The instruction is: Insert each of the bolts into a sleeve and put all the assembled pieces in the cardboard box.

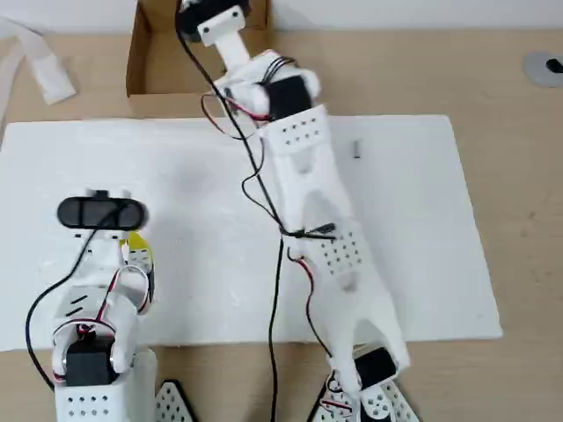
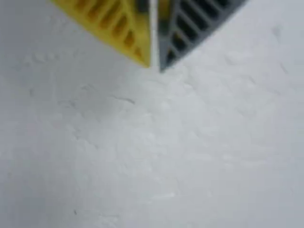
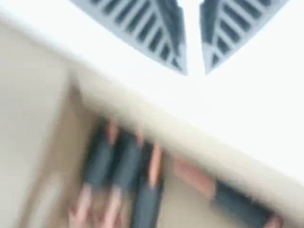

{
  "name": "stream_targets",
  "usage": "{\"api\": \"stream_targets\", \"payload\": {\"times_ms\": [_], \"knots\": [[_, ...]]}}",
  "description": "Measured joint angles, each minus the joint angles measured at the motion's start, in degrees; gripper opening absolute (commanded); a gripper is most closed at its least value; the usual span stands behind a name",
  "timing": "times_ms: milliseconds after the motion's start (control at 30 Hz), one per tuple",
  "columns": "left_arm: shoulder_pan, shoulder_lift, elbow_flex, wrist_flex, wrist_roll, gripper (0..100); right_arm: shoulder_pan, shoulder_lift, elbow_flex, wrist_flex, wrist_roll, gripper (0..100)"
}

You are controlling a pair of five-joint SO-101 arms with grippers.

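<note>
Atop the tan table (image 1: 519, 176), white foam sheet (image 1: 176, 167) beside the cardboard box (image 1: 161, 66)

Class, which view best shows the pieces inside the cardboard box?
The right wrist view: it looks into the box at several blurred pieces. The high view gives the box's outline; the left wrist view faces the white board.

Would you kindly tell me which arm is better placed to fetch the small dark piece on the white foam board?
Right, probably: the right arm stretches past the small dark piece, which lies close beside it; the left arm sits folded well away.
</note>
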Motion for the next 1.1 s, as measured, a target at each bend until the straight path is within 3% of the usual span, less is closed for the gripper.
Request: {"api": "stream_targets", "payload": {"times_ms": [200,367,633,867,1100], "knots": [[-0.1,0.0,0.0,0.0,-1.8,0,6.4,-13.8,1.5,4.8,-6.2,0.9],[-3.9,0.0,2.1,0.0,-1.9,0,9.0,-25.7,16.8,4.8,-6.6,0.9],[-5.2,-0.2,7.2,0.0,-1.8,0,7.0,-60.4,63.6,3.8,-6.6,0.9],[-5.2,0.0,10.0,0.0,-1.8,0,9.4,-83.8,107.3,-11.7,-6.6,0.9],[-5.3,0.0,11.6,-2.0,-1.8,0,9.6,-101.8,135.6,-25.6,-6.6,0.9]]}}
